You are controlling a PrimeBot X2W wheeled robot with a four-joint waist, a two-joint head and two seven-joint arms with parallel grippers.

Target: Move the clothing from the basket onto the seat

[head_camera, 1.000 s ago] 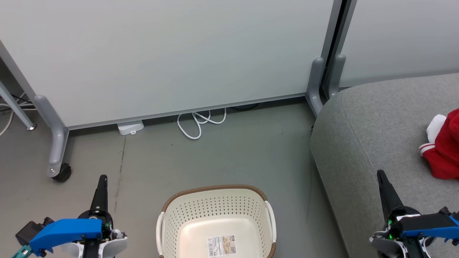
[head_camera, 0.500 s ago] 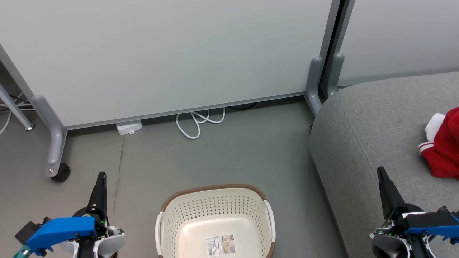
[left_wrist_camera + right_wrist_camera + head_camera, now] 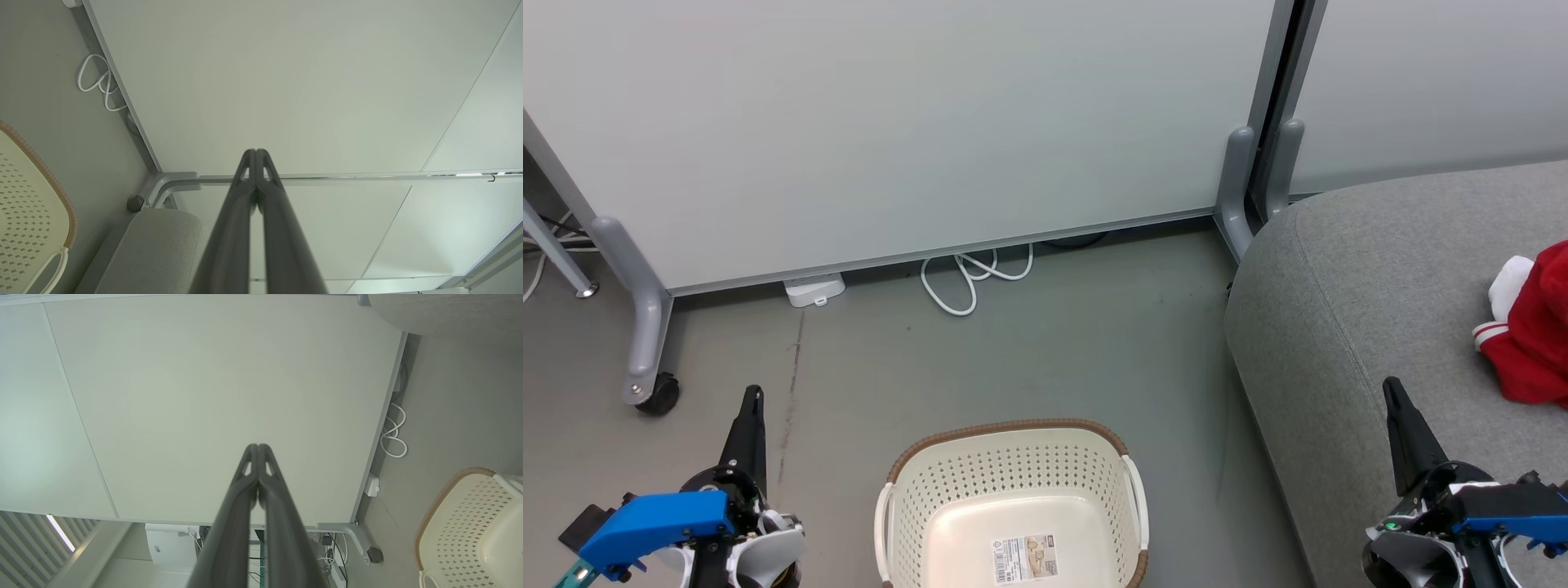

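The cream basket (image 3: 1013, 478) with a brown rim stands on the floor at the bottom centre; inside I see only its label sticker (image 3: 1025, 559). Red clothing (image 3: 1535, 343) with white trim lies on the grey seat (image 3: 1372, 278) at the right edge, partly cut off. My left gripper (image 3: 755, 395) is shut with nothing in it, over the floor left of the basket. My right gripper (image 3: 1391, 385) is shut, holding nothing, above the seat's front part. The basket rim (image 3: 49, 179) and the seat's corner (image 3: 159, 245) show in the left wrist view, another stretch of rim (image 3: 449, 486) in the right wrist view.
Pale partition panels (image 3: 915, 122) on grey legs stand behind, with a caster wheel (image 3: 658, 396) at the left. A coiled white cable (image 3: 968, 282) and a white power strip (image 3: 813, 290) lie at the panel's foot. Bare grey floor (image 3: 1029, 359) lies between basket and panels.
The head view has shifted slightly, so everything sits a little higher and further left. Both grippers stay shut and have risen a little higher in the picture.
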